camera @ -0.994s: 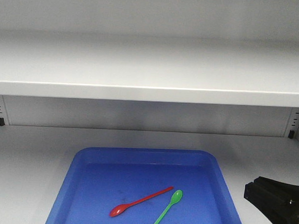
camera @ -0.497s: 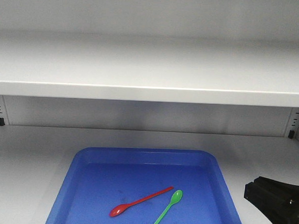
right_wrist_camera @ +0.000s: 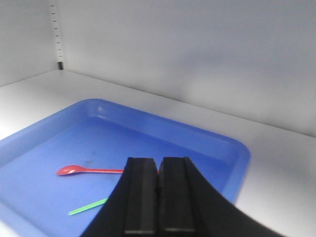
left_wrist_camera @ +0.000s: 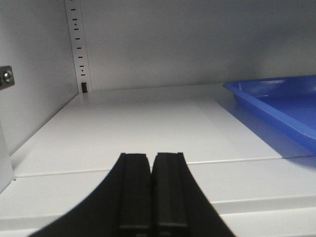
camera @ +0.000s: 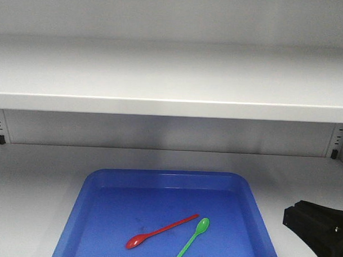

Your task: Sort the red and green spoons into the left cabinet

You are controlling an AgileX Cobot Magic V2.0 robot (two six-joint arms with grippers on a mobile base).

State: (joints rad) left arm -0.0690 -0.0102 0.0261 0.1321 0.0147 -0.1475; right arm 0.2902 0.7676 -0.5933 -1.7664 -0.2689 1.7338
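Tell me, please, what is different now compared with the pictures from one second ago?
Only the right gripper moved: in the front view it slid a little to the right and slightly up, away from the blue tray. Nothing was grasped or released. The red spoon and the green spoon lie in the tray as before.

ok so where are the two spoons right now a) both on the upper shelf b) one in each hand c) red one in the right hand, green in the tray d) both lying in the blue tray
d: the red spoon and the green spoon both lie flat inside the blue tray, while the left hand and right hand are shut on nothing.
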